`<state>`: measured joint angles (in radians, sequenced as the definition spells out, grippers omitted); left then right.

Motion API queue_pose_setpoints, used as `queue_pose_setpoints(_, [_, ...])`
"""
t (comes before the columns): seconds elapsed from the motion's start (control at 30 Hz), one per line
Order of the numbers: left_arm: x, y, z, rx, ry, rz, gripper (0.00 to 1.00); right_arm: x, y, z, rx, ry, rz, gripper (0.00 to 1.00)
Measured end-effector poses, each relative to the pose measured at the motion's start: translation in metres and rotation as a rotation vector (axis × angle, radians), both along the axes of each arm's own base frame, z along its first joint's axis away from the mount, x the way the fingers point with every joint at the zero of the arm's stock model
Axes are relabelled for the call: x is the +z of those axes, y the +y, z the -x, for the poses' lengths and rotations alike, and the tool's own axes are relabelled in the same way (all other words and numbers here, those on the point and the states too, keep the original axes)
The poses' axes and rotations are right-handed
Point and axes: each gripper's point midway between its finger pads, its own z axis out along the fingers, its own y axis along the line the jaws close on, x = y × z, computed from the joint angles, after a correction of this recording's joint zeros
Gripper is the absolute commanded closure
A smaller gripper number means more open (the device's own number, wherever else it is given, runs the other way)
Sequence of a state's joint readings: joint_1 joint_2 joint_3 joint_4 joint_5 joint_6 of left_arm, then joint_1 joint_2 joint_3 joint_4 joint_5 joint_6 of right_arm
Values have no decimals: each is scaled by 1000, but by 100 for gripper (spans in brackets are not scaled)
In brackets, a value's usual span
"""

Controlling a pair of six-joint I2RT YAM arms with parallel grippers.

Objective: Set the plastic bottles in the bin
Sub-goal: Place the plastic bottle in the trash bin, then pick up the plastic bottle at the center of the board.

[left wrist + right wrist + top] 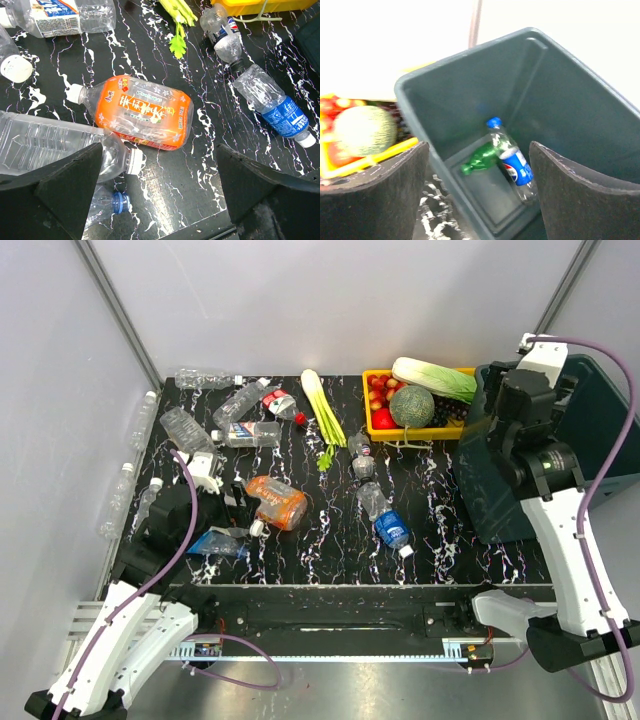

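Observation:
The dark teal bin (600, 425) stands at the table's right end. My right gripper (479, 148) hangs open above its mouth, nothing between the fingers. On the bin (570, 100) floor lie a green bottle (481, 158) and a blue-labelled bottle (514, 164). My left gripper (159, 150) is open well above the table's left front. Just beyond it lies an orange bottle (137, 112), and a clear bottle (60, 142) lies below its left finger. A blue-labelled bottle (274, 106) lies to the right. Several more clear bottles (245, 415) are scattered at the back left.
A yellow tray (385, 432) with a melon (411, 406) and other vegetables sits next to the bin. Celery (322, 405) lies mid-table at the back. A crushed blue-capped bottle (107, 205) lies under the left finger. Grey walls enclose the table.

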<state>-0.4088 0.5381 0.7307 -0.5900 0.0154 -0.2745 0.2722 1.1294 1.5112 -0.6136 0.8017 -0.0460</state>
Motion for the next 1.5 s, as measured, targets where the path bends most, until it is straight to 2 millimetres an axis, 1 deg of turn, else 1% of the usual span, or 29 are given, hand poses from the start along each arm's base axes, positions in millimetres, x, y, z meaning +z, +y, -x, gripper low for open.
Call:
queue_pose_setpoints(0.03, [0, 0, 0, 0, 0, 0, 1, 3, 3, 0, 16, -11, -15, 14])
queue_pose_setpoints(0.07, [0, 0, 0, 0, 0, 0, 1, 7, 10, -1, 56, -25, -45, 14])
queue_pose_setpoints(0.13, [0, 0, 0, 0, 0, 0, 1, 12, 26, -3, 150, -44, -108, 14])
queue_pose_setpoints(0.2, [0, 0, 0, -1, 0, 0, 1, 13, 44, -5, 243, -47, -164, 15])
queue_pose_setpoints(0.27, [0, 0, 0, -1, 0, 0, 1, 10, 64, -8, 346, -39, -214, 15])
queue_pose_setpoints(0.33, [0, 0, 0, -2, 0, 0, 1, 5, 89, -11, 462, -18, -267, 15])
queue_pose_setpoints(0.47, [0, 0, 0, -1, 0, 0, 1, -8, 130, -10, 625, 29, -335, 15])
queue_pose_setpoints(0.53, [0, 0, 0, -1, 0, 0, 1, -19, 157, -5, 715, 67, -357, 15])
queue_pose_setpoints(0.67, [0, 0, 0, -2, 0, 0, 1, -46, 220, 10, 889, 167, -371, 15])
queue_pose_setpoints(0.7, [0, 0, 0, -1, 0, 0, 1, -57, 236, 13, 923, 203, -369, 15])
queue_pose_setpoints(0.73, [0, 0, 0, -1, 0, 0, 1, -68, 247, 15, 941, 237, -368, 15])
queue_pose_setpoints(0.77, [0, 0, 0, -1, 0, 0, 1, -84, 260, 18, 960, 285, -367, 15])
queue_pose_setpoints(0.83, [0, 0, 0, -2, 0, 0, 1, -115, 274, 18, 961, 372, -363, 15])
queue_pose_setpoints(0.87, [0, 0, 0, -2, 0, 0, 1, -137, 278, 18, 950, 428, -361, 15])
queue_pose_setpoints(0.9, [0, 0, 0, -1, -1, 0, 1, -150, 280, 19, 941, 462, -358, 15])
queue_pose_setpoints(0.97, [0, 0, 0, -1, -2, 1, 1, -186, 280, 23, 905, 549, -346, 14])
queue_pose_setpoints(1.07, [1, 0, 1, -2, -6, 3, 1, -227, 279, 32, 869, 654, -329, 12])
queue_pose_setpoints(1.2, [1, 0, 1, -2, -5, 2, 1, -260, 271, 37, 820, 730, -296, 8])
queue_pose_setpoints(1.3, [1, 0, 1, -2, -5, 2, 1, -278, 264, 36, 785, 768, -257, 5])
queue_pose_setpoints(1.5, [1, 0, 1, -2, -6, 2, 1, -311, 252, 36, 740, 839, -180, 4])
